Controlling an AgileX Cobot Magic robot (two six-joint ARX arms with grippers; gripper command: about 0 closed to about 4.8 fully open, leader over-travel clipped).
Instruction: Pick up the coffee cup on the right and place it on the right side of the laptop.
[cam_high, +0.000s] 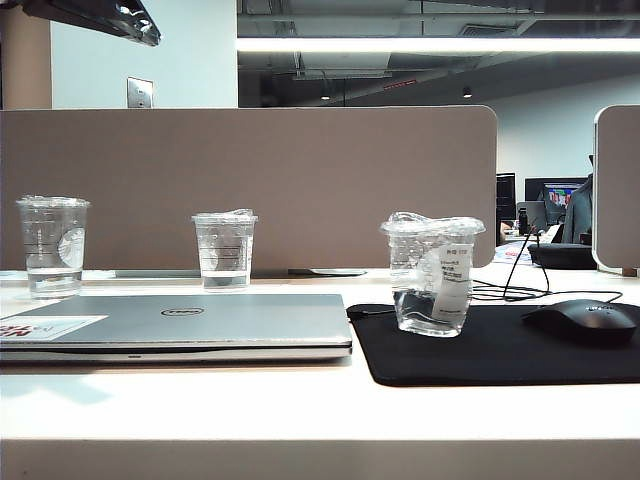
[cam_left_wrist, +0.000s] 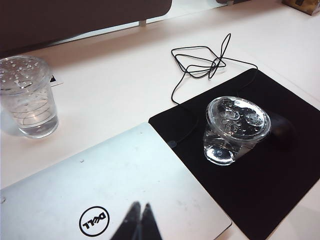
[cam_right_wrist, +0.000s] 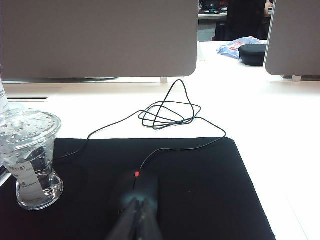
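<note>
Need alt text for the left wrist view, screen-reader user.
The coffee cup, clear plastic with a crinkled film top and a little water, stands on a black mouse pad just right of the closed silver laptop. The left gripper hovers shut over the laptop lid. Another clear cup and a looped black cable sit on the white table.

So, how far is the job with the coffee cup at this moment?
The coffee cup already stands upright on the black mouse pad, just right of the laptop, so the placing looks done. Nothing is in hand: the left gripper is shut over the laptop lid, and the right gripper is shut above the mouse. Little seems left.
</note>
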